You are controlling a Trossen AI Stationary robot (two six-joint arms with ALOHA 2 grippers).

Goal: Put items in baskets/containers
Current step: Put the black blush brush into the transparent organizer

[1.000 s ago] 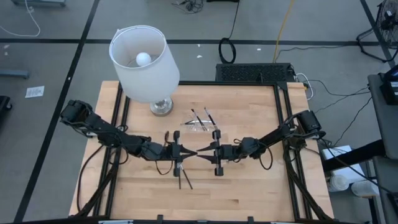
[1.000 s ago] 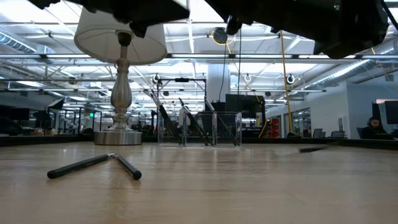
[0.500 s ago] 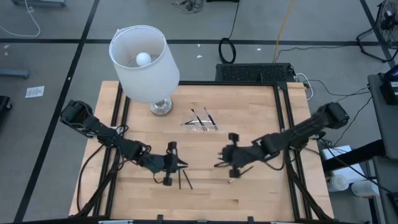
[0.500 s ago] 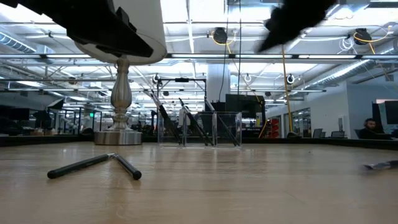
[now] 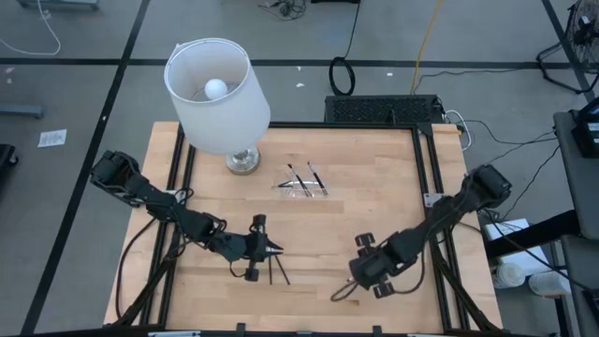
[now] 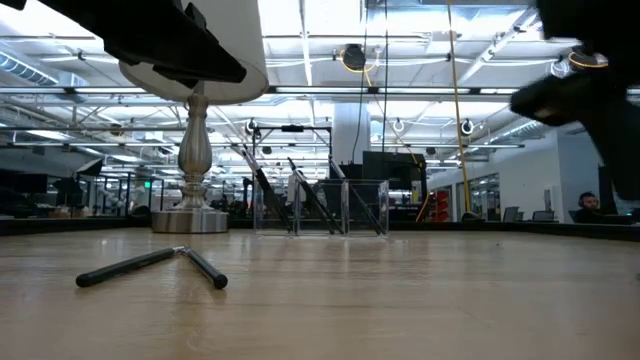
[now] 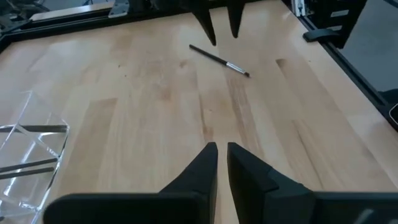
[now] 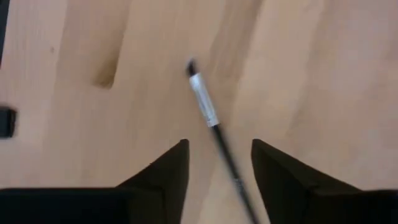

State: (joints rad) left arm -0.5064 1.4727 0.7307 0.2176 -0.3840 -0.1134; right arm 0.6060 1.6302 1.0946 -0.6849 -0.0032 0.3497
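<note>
Two thin dark sticks [image 5: 276,271] lie crossed on the wood near the front. My left gripper [image 5: 273,249] hovers just behind them, pointing right; its fingers [image 7: 221,152] stand a narrow slit apart, holding nothing. Another stick [image 8: 208,115] with a metallic end lies flat on the table at the near right. My right gripper [image 8: 217,158] points down over it, open, one finger on either side, not touching. The clear tray [image 5: 301,183] stands mid-table near the far side, with several sticks leaning inside it [image 6: 300,200].
A white-shaded lamp [image 5: 220,89] on a metal foot [image 6: 190,218] stands at the far left, beside the tray. Black frame rails [image 5: 426,187] border the table. Bare wood lies between the two grippers and along the front edge.
My right gripper has swung from the table's middle toward the near right and tipped from level to pointing down. The stick that was up between the two grippers now lies on the table beneath it. My left gripper has drawn back a little toward the near left.
</note>
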